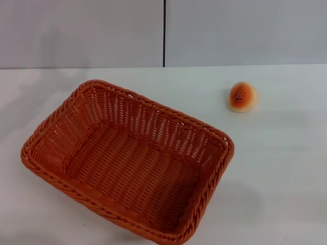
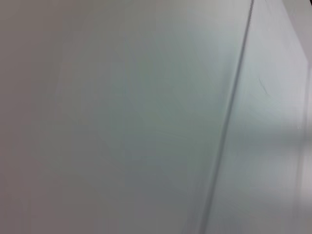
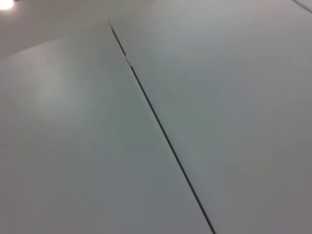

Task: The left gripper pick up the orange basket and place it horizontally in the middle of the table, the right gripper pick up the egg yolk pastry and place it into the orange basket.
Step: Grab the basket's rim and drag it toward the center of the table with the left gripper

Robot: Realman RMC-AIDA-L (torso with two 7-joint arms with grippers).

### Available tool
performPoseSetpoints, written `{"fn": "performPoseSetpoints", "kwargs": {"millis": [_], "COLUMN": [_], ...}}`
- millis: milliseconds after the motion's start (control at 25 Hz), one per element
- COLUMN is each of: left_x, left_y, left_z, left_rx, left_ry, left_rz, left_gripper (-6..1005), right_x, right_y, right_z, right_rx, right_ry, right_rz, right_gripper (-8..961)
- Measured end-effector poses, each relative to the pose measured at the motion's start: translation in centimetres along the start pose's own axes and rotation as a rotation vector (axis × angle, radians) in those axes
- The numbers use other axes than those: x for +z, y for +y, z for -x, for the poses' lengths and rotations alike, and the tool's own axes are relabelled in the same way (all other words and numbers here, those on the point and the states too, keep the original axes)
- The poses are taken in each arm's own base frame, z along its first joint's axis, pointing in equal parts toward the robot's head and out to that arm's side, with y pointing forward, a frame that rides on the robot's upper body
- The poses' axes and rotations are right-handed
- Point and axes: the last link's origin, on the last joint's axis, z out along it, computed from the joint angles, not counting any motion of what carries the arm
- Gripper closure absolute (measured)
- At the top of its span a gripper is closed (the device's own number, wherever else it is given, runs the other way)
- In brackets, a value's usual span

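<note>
The orange basket (image 1: 127, 163) sits on the white table (image 1: 286, 168). It is turned at a slant, not straight across, with one corner close to the near edge of the table. It stands the right way up and its open top faces up. Nothing is inside it.

The egg yolk pastry (image 1: 242, 97) lies on the table too. It is past the basket's far right corner and well apart from the basket. Its shiny brown top with dark specks is tipped a little to the side.

The left gripper and the right gripper do not show in the head view. Each wrist view shows only a plain grey wall panel (image 2: 122, 122) with a thin dark seam (image 3: 161, 131), so I cannot tell if either claw is open or closed
</note>
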Motion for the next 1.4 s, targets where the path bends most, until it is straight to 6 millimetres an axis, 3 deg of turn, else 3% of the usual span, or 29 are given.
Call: {"fn": "performPoseSetpoints", "kwargs": {"millis": [240,280,640,880,1400], "left_x": [1.8,2.6,4.6,5.1,5.2], "left_y": [0.0,0.1,0.1,0.2,-0.6], "left_z": [-2.4,-3.1,-4.2,-3.8,-0.9], "left_rx": [-0.058,-0.065,-0.082,-0.115,-0.092], "left_ry": [-0.285,-0.395,-0.858,-1.106,-1.368], "left_rz": [0.114,0.135,0.005,-0.081,-0.226], "left_gripper": [190,190,191,196,207], "right_x": [-0.2,-0.2,-1.1,-2.5,-3.6], "right_y": [-0.4,-0.5,-1.9,-4.0,-5.5], "right_z": [0.4,0.5,1.7,3.8,4.3], "right_rx": [-0.012,-0.017,-0.057,-0.120,-0.147], "right_ry": [-0.015,-0.019,-0.052,-0.109,-0.111], "right_rz": [-0.020,-0.027,-0.094,-0.196,-0.302], "right_gripper": [170,170,170,170,169]}}
